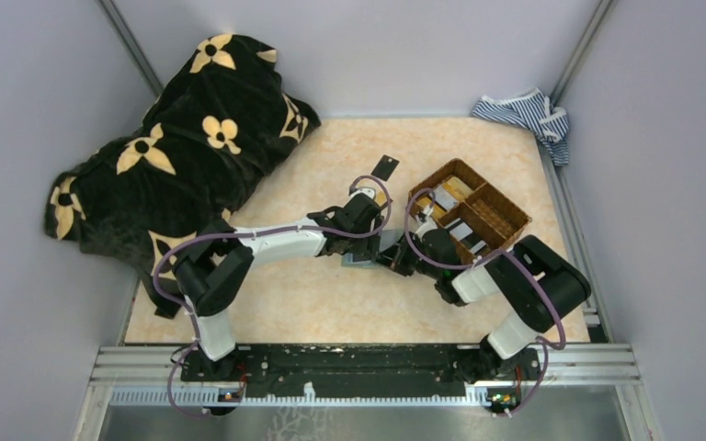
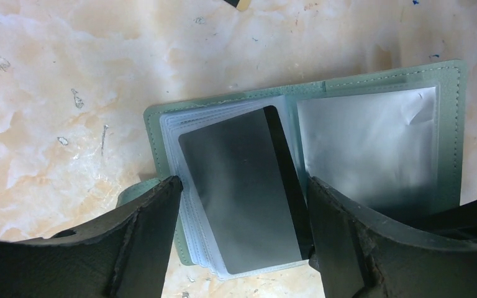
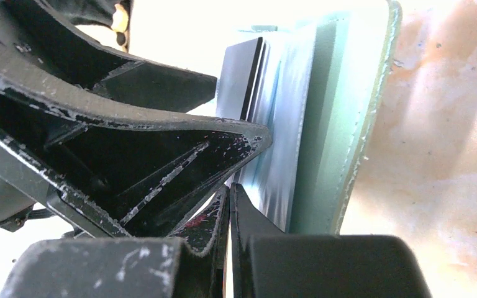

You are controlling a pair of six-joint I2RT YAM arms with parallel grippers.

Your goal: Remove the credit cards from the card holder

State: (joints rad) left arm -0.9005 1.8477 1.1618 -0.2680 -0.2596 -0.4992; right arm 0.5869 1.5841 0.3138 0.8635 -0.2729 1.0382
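The card holder (image 2: 154, 139), a sage-green bifold wallet, lies open on the marble table with a stack of clear sleeves inside. A grey credit card (image 2: 239, 192) with a dark stripe along its right edge sits in the top sleeve of the left stack. My left gripper (image 2: 243, 186) is open just above it, one finger on each side of the card and sleeves. My right gripper (image 3: 230, 195) is shut with nothing between its jaws, its tips against the wallet's right-hand sleeve page (image 3: 286, 155). From above, both grippers meet over the card holder (image 1: 365, 260).
A brown woven divided basket (image 1: 506, 220) with cards in it stands just right of the wallet. A loose black card (image 1: 385, 167) lies farther back. A black flowered blanket (image 1: 184, 156) fills the left side. A striped cloth (image 1: 524, 112) is at the back right.
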